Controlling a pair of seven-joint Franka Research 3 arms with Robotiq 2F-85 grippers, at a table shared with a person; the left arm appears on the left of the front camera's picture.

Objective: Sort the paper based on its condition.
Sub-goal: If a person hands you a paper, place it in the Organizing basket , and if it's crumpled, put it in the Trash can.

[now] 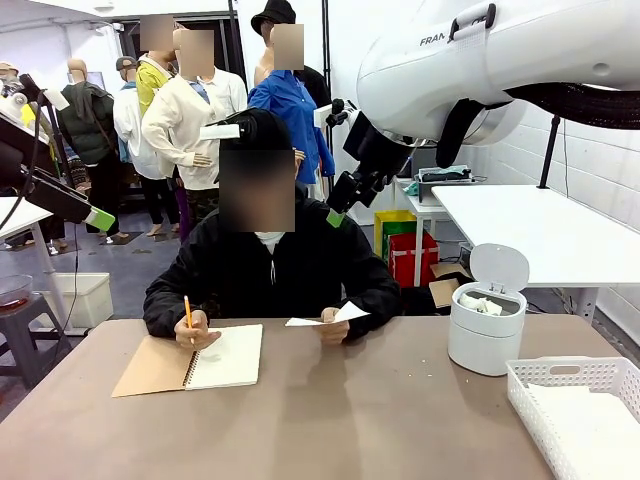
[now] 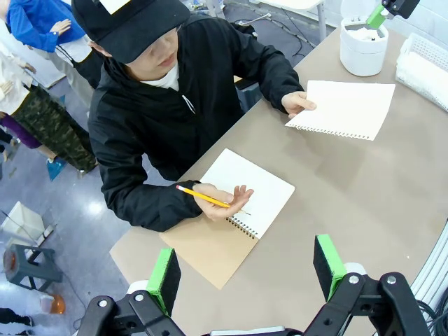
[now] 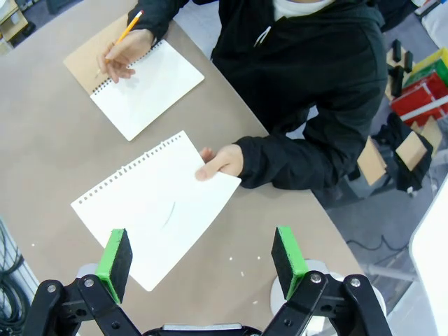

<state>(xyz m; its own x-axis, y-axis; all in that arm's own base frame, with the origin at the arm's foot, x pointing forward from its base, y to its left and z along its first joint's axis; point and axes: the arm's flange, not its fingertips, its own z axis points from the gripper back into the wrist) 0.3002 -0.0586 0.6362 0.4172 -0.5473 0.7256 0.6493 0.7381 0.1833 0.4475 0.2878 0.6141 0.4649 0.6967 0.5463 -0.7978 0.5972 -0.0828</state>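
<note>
Sheet [image 3: 157,210]: flat and smooth, just beside the notebook [image 3: 143,87], held at one edge by the person's hand [image 3: 222,161].
Feel: very light, thin, bendy, easy to crease.
Best hold: probably the free edge away from that hand.
Right gripper [image 3: 201,245]: wide open, empty, over the sheet.
Left gripper [image 2: 246,269]: wide open, empty, high up to the left of the notebook.

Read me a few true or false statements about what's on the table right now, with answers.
1. A hand holds a loose sheet by its edge. True.
2. That sheet is crumpled. False: it is flat and smooth.
3. The bin has its lid shut. False: the lid stands open, with wads inside.
4. The other hand holds a pencil over the notebook. True.
5. The right gripper is clamped on the sheet. False: its jaws stand open, holding nothing.
</note>
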